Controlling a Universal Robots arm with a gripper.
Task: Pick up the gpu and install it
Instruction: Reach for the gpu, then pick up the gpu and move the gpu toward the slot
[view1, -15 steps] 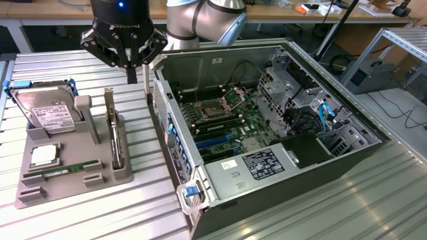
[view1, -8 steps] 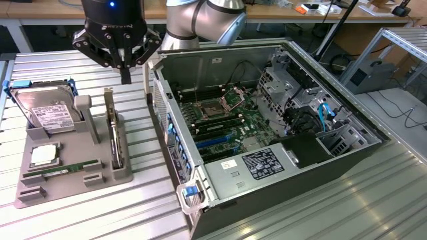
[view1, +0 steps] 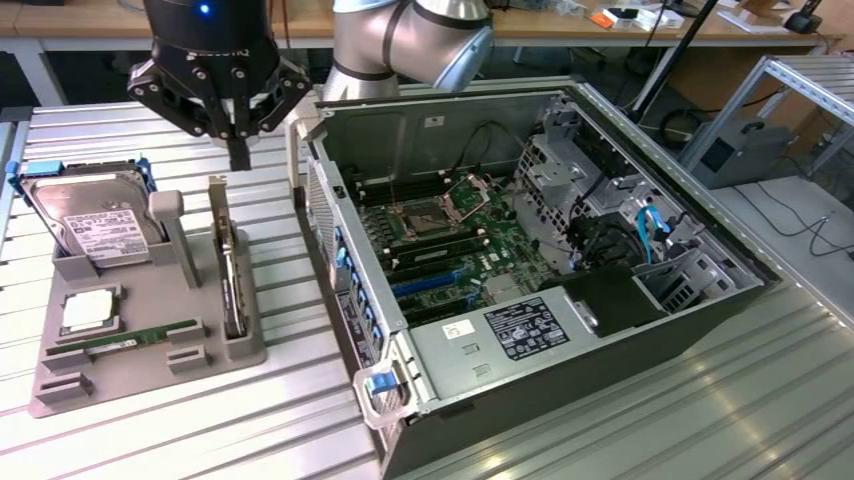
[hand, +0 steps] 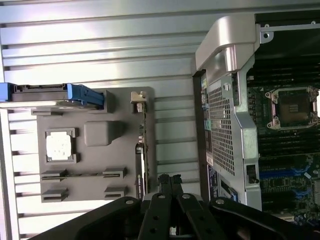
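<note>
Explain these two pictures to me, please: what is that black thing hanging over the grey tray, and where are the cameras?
The silver robot arm ends in that black thing: its gripper, two fingers that pinch things. One picture comes from a camera standing off to the side. The other comes from a camera on the arm's wrist, looking down past the fingers.

On the ribbed metal table sits a grey holder. It carries a hard drive, a processor chip, a green memory stick and the gpu, a thin card standing on edge. Beside it lies an open computer case.

The fingers are shut and hold nothing; they hang just above the gpu.
</note>
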